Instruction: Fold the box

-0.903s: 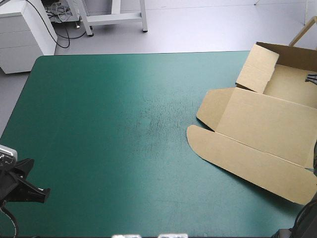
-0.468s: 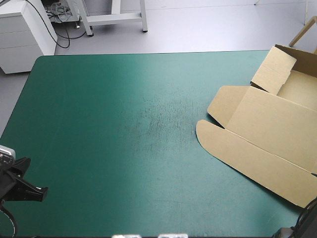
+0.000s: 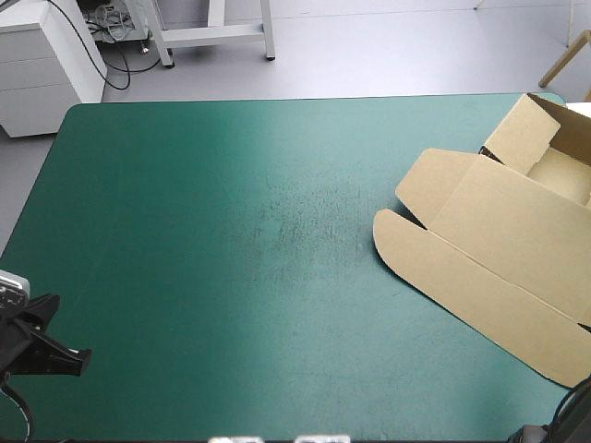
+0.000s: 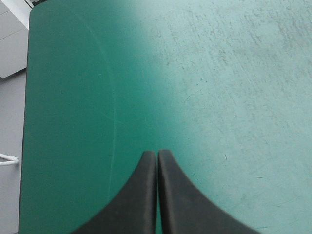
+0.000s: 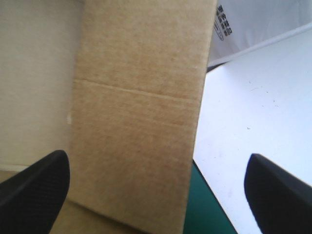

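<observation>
Filling most of the high view, the surface (image 3: 212, 277) shows its teal-green cover bare across the left and middle. The box (image 3: 499, 249) lies at the far right corner and runs off the right edge. It is a brown sheet with the long lid panel and its rounded flap flat toward the middle, and walls raised at the far end. The left arm (image 3: 42, 346) sits at the near left corner. The left jaws are pressed together, their black fingers (image 4: 141, 195) meeting in one point above bare cover. The right jaws are spread wide, with an upright brown panel (image 5: 139, 122) of the box ahead between them.
</observation>
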Available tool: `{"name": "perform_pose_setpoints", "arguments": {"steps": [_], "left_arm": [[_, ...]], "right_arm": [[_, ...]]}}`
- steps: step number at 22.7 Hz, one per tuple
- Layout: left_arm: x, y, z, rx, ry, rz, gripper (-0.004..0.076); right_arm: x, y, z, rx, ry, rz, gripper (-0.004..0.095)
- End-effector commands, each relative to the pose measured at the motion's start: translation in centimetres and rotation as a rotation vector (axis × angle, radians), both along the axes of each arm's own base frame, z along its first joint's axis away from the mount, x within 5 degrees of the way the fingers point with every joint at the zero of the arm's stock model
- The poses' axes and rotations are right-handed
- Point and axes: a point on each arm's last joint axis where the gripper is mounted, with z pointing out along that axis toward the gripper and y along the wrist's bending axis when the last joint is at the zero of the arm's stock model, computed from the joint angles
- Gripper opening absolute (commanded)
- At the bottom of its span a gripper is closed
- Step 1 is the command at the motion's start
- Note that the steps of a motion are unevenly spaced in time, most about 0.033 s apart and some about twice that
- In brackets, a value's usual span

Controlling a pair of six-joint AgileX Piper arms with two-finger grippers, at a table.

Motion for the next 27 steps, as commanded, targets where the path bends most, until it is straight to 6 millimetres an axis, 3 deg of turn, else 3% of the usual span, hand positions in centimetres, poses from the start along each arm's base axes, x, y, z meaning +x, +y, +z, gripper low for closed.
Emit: {"name": "perform_pose_setpoints", "arguments": {"steps": [1, 4, 7, 9, 13, 14, 17, 21, 24, 27], "left_arm": [[-0.2, 0.1, 0.2, -0.001, 0.031, 0.013, -0.0010], [-0.2, 0.1, 0.2, -0.001, 0.031, 0.013, -0.0010], [-0.2, 0.1, 0.2, -0.001, 0.031, 0.013, -0.0010], [-0.2, 0.1, 0.2, -0.014, 0.032, 0.023, -0.0010], [-0.2, 0.1, 0.2, -0.014, 0.029, 0.022, -0.0010], [-0.2, 0.1, 0.2, -0.028, 0.030, 0.032, -0.0010], [-0.1, -0.1, 0.8, -0.143, -0.047, 0.073, -0.0010], [-1.8, 0.2, 1.7, -0.191, -0.199, 0.014, -0.0010], [-3.1, 0.6, 0.2, -0.206, -0.262, -0.005, -0.0010], [-3.7, 0.6, -2.7, -0.227, -0.300, -0.030, -0.0010]], "right_arm": [[-3.3, 3.4, 8.7, -0.005, -0.266, 0.106, 0.0843], [-4.5, 6.3, 11.7, 0.047, -0.389, 0.213, 0.0780], [-5.7, 9.4, 14.2, 0.035, -0.454, 0.295, 0.0633], [-6.5, 11.8, 15.0, 0.036, -0.471, 0.357, 0.0457], [-7.8, 16.8, 14.8, 0.054, -0.445, 0.517, 0.0057], [-8.7, 19.2, 14.4, 0.066, -0.438, 0.597, -0.0007], [-11.0, 22.4, 13.1, 0.086, -0.397, 0.716, -0.0008], [-16.9, 25.1, 11.3, 0.045, -0.484, 0.845, -0.0010], [-21.2, 25.1, 10.6, -0.024, -0.619, 0.862, -0.0010], [-24.9, 24.9, 8.6, -0.053, -0.685, 0.849, -0.0019]]}}
